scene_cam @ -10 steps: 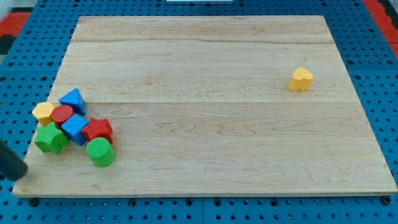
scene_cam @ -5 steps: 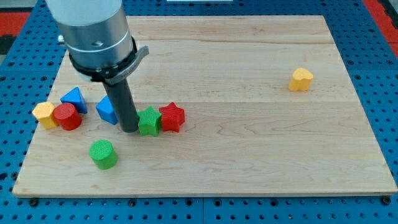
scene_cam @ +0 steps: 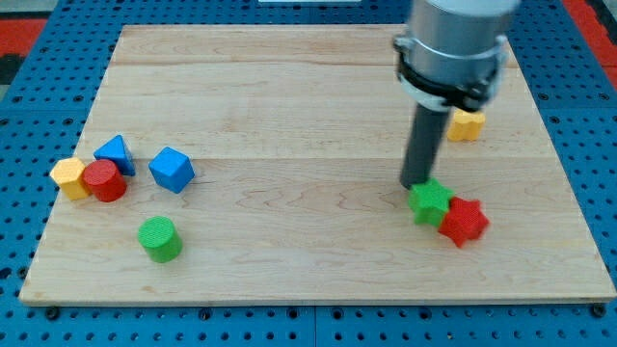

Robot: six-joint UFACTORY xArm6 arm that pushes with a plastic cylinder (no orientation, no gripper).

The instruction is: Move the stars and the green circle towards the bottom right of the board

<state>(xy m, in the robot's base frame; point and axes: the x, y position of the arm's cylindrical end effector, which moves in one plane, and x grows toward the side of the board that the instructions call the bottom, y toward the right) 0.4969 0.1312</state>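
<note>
The green star (scene_cam: 431, 201) and the red star (scene_cam: 464, 221) touch each other at the board's lower right, the red one to the right and lower. My tip (scene_cam: 416, 184) rests against the green star's upper left side. The green circle (scene_cam: 158, 238) stands alone at the lower left, far from my tip.
A yellow block (scene_cam: 467, 124) sits right of the rod at the upper right, partly hidden by the arm. At the left edge are a yellow block (scene_cam: 68, 175), a red cylinder (scene_cam: 103, 180), a blue triangle (scene_cam: 115, 152) and a blue cube (scene_cam: 172, 169).
My tip has pushed the green and red stars from the left-centre across the board to the lower right. The green circle and the left cluster have stayed put.
</note>
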